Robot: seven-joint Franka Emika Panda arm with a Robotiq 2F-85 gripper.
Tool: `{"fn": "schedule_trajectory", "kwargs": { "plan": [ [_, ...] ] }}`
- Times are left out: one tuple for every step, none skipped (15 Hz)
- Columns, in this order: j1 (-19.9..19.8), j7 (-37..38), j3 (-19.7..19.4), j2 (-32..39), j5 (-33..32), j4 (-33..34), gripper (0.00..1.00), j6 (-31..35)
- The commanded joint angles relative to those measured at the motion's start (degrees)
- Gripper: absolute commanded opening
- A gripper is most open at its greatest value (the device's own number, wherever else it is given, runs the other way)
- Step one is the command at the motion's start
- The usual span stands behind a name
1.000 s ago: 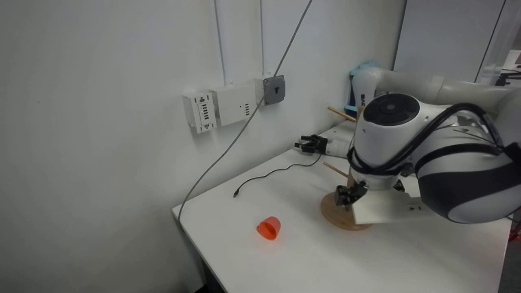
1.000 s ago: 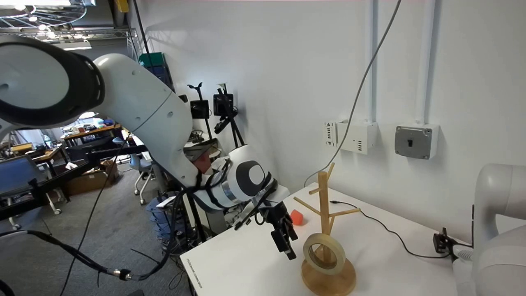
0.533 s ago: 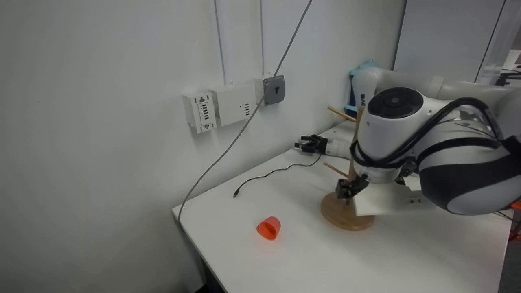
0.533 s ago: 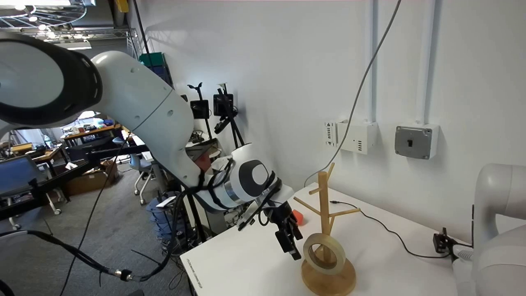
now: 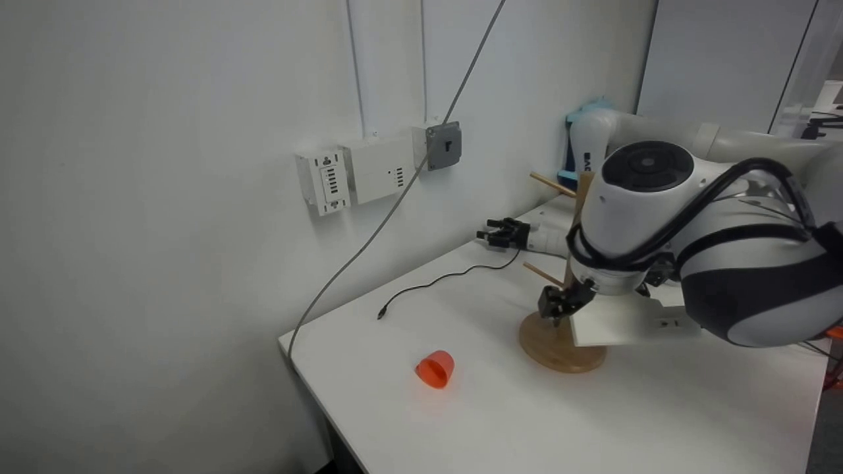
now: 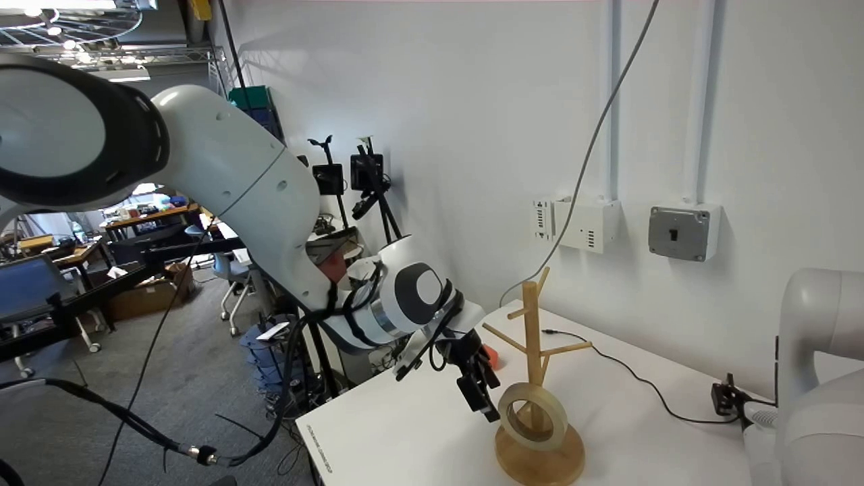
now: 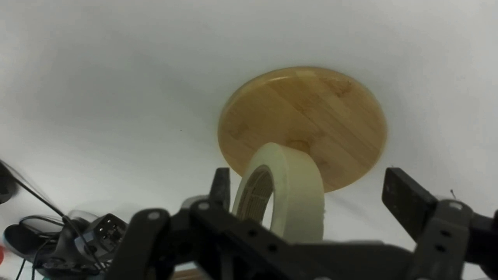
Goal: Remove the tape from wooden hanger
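Observation:
The tape [image 6: 559,420], a pale beige ring, hangs low on the wooden hanger [image 6: 532,317], in front of its pole and above the round base [image 6: 543,467]. The peg that bears it hardly shows. In an exterior view the base [image 5: 560,352] shows, but the tape is hidden behind my arm. My gripper [image 6: 491,398] is open just beside the tape, at its left. In the wrist view the open gripper [image 7: 311,186] has the tape [image 7: 301,194] between its fingers, nearer the left finger [image 7: 221,184]; the right finger [image 7: 404,198] stands well apart from it. The tape's lower part is hidden.
An orange cup-like object [image 5: 435,369] lies on the white table [image 5: 474,421]. A black cable [image 5: 448,280] runs along the table near the wall. A second white arm with a black gripper [image 5: 507,234] lies by the wall. Upper pegs [image 6: 567,349] stick out from the pole.
My gripper has moved closer to the tape, going right and slightly up in an exterior view. The tape and the hanger have not moved.

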Motion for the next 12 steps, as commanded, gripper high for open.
{"fn": "schedule_trajectory", "kwargs": {
  "plan": [
    [0.21,0.73,-1.03,-0.66,-1.46,-0.58,1.0,0.71],
    [0.16,0.7,-1.15,-0.74,-1.53,-0.66,1.0,0.85],
    [0.21,0.84,-1.32,-0.76,-1.65,-0.7,1.0,0.97],
    [0.26,0.95,-1.51,-0.81,-1.79,-0.74,1.0,1.01],
    [0.31,1.02,-1.61,-0.83,-1.82,-0.76,1.0,0.98],
    [0.39,1.22,-1.83,-0.88,-1.99,-0.79,1.0,1.03],
    [0.42,1.29,-1.91,-0.88,-1.98,-0.79,0.96,1.02],
    [0.38,1.29,-2.03,-0.89,-2.0,-0.8,0.74,1.02],
    [0.34,1.28,-2.14,-0.92,-2.0,-0.81,0.71,1.02],
    [0.35,1.32,-2.24,-0.93,-2.06,-0.81,0.69,1.01],
    [0.36,1.37,-2.35,-0.95,-2.1,-0.82,0.62,1.03],
    [0.35,1.34,-2.44,-0.99,-2.13,-0.83,0.53,1.05]
  ]
}}
